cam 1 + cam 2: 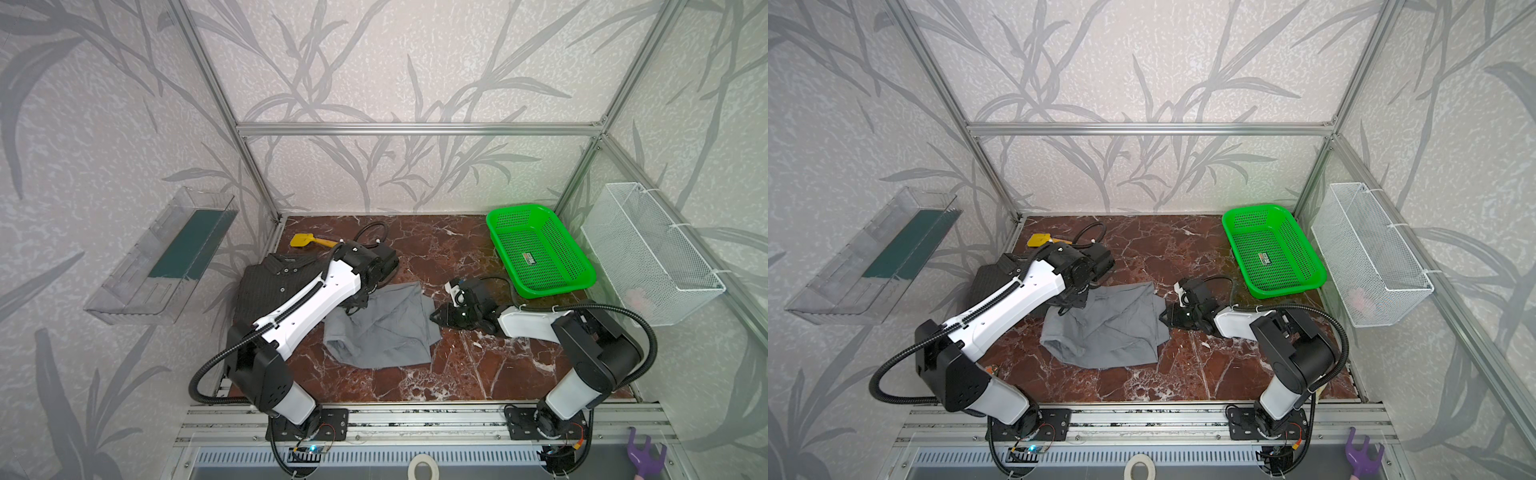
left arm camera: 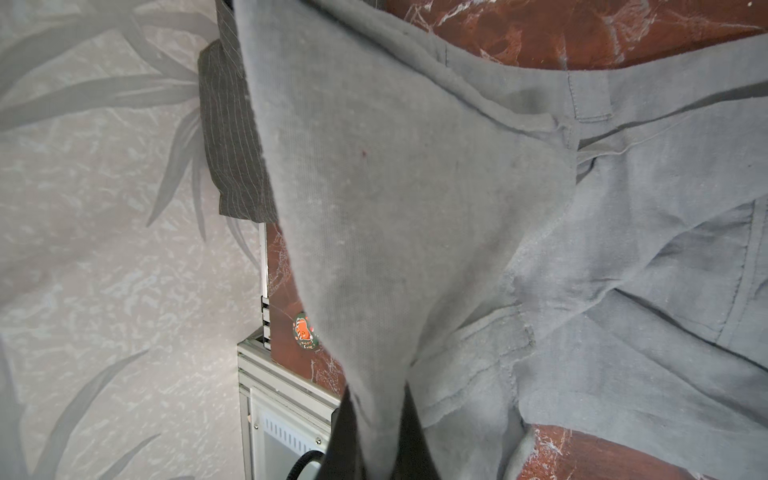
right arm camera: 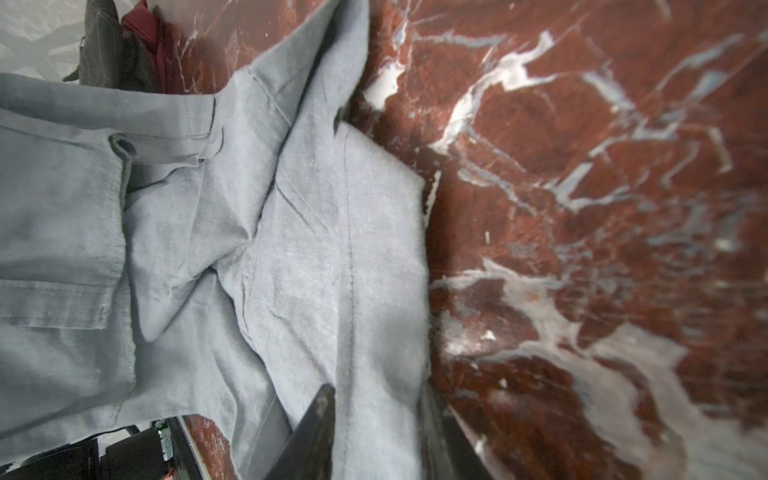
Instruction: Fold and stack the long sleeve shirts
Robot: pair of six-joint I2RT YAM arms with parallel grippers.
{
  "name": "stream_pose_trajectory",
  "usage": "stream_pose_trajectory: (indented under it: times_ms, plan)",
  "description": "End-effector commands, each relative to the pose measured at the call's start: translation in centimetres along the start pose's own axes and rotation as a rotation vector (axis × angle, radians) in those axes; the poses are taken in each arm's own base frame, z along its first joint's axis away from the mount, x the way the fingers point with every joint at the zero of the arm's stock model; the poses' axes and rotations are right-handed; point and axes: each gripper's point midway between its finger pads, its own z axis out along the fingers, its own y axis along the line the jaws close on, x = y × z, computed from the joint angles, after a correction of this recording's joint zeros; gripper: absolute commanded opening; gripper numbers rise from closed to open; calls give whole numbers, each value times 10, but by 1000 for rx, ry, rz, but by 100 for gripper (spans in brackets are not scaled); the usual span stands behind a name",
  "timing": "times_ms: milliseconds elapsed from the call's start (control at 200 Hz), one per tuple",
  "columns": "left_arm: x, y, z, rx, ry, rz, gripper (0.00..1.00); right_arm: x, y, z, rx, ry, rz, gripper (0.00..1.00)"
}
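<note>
The grey shirt (image 1: pixel 382 328) is a soft, plain weave with stitched hems and seams; it lies crumpled in loose folds at the middle of the glossy red-brown marble tabletop (image 1: pixel 457 365), veined in white. At its ten o'clock in both top views rests the pinstriped shirt (image 1: pixel 266 286), dark charcoal with fine pale lines, collar and buttons up; in my right wrist view a scrap of the dark red garment (image 3: pixel 143 37) shows beside that striped cloth, though how it lies I cannot tell. My left pincer (image 2: pixel 376 399) sits at the grey shirt's eleven o'clock corner, jaws closed tight on a peak of its fabric, which rises taut from the table into the grip. My right pincer (image 3: pixel 378 399) lies low at the shirt's three o'clock edge; its black fingers (image 3: pixel 316 428) stand a little apart, one over the cloth and one beside the hem, straddling the edge without pinching it.
</note>
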Motion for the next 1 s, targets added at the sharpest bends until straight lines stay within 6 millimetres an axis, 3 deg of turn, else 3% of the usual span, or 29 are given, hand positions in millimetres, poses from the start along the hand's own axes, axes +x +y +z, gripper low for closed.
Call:
stream_pose_trajectory:
  times_ms: [0, 125, 325, 420, 750, 995]
  plan:
    - [-1, 20, -6, -170, 37, 27, 0, -9, 13, -3, -23, -48, -17, 34]
    - [-14, 15, -10, -287, 34, 74, 0, -10, 30, -1, -30, -59, -48, 34]
    - [-17, -16, -14, -309, -4, 176, 0, -4, 60, 18, -136, -29, -36, 31]
    - [-15, -26, -14, -310, -4, 212, 0, 0, 57, 26, -125, -24, -31, 30]
    - [-10, -20, -16, -370, -64, 278, 0, -11, 62, 22, -126, -99, -20, 27]
    - [-5, -14, -14, -389, -64, 295, 0, -1, 109, 40, -243, -77, -28, 26]
